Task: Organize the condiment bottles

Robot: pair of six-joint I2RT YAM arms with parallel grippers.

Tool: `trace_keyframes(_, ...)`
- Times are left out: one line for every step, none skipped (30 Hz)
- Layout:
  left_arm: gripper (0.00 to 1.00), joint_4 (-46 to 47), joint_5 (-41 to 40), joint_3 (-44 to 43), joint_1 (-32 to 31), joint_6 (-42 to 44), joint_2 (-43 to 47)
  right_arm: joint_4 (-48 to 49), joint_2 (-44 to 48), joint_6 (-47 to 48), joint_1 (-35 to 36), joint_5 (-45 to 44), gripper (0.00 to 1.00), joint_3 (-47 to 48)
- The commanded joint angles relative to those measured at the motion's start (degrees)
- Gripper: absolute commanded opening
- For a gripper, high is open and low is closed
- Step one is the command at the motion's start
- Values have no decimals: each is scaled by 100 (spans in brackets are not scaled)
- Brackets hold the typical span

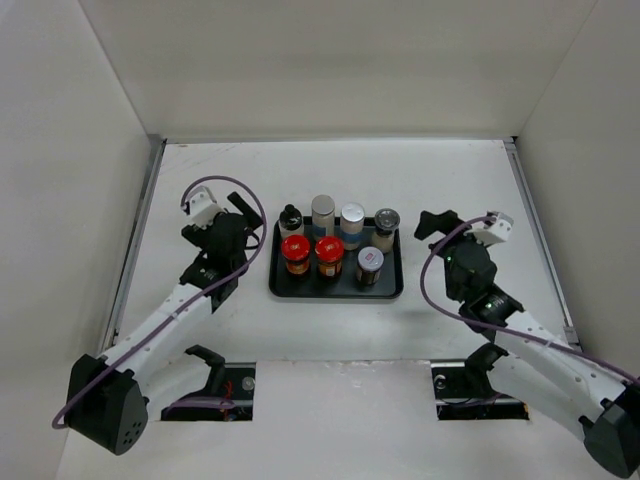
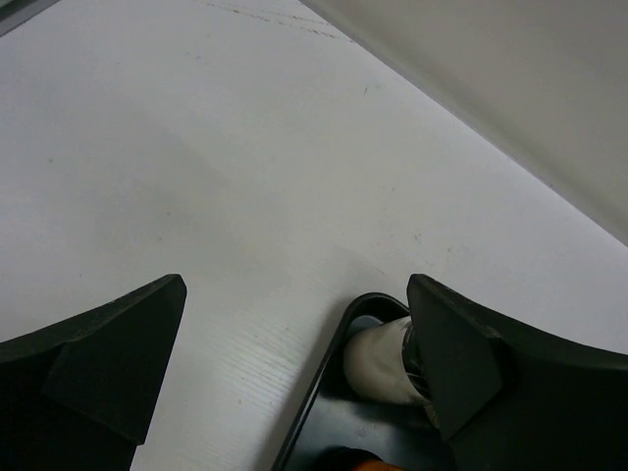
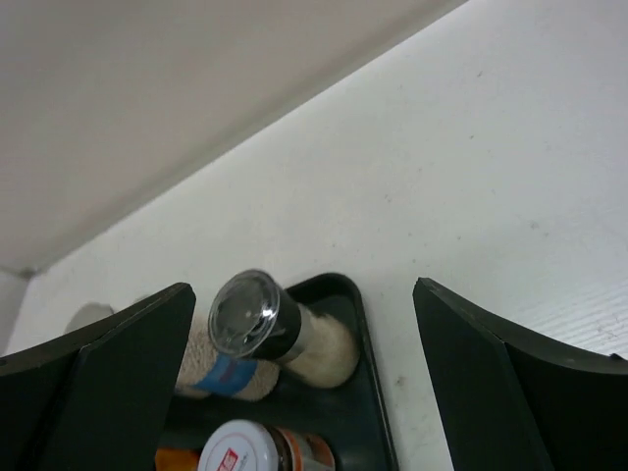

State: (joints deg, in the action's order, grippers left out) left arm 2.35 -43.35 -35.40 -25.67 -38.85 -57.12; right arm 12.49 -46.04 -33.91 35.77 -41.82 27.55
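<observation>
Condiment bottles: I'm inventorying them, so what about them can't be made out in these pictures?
- Top view: label text on the left red-lidded dark jar is too small to read.
- Left wrist: a white bottle is half hidden by a black pincer finger.
- Right wrist: a white-capped jar is cut by the bottom edge.

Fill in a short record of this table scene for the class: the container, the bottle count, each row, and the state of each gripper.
container: black tray, between the two arms
bottles on tray: seven, all standing
back row: black-capped bottle, grey-lidded shaker, pale-capped bottle, clear-topped shaker
front row: red-lidded jar, second red-lidded jar, white-lidded jar
left gripper: open, empty, left of the tray
right gripper: open, empty, right of the tray
</observation>
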Motion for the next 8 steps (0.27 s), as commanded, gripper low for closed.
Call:
trace_keyframes(100,-551,64,-380,-82,0,87,508,227,-546,-276,121,100,-267)
trace_keyframes(100,-604,46,-432,-144,0,105,570,184,-555,-329,183,100,-346)
trace_keyframes(100,-621,3,-468,-214,9,122,622,96,-555,-364,262,100,-408)
trace_keyframes(100,-630,-15,-485,-284,26,122,658,17,-564,-399,358,100,-461)
trace_keyframes(100,-630,-24,-512,-337,35,105,667,-53,-590,-435,446,100,-505)
trace_keyframes(100,-639,-24,-564,-372,44,44,684,-106,-651,-435,508,100,-540)
trace_keyframes(100,-683,-24,-634,-407,70,-26,719,-159,-687,-418,526,100,-566)
trace_keyframes(100,-744,-33,-722,-451,105,-79,781,-238,-678,-409,552,100,-584)
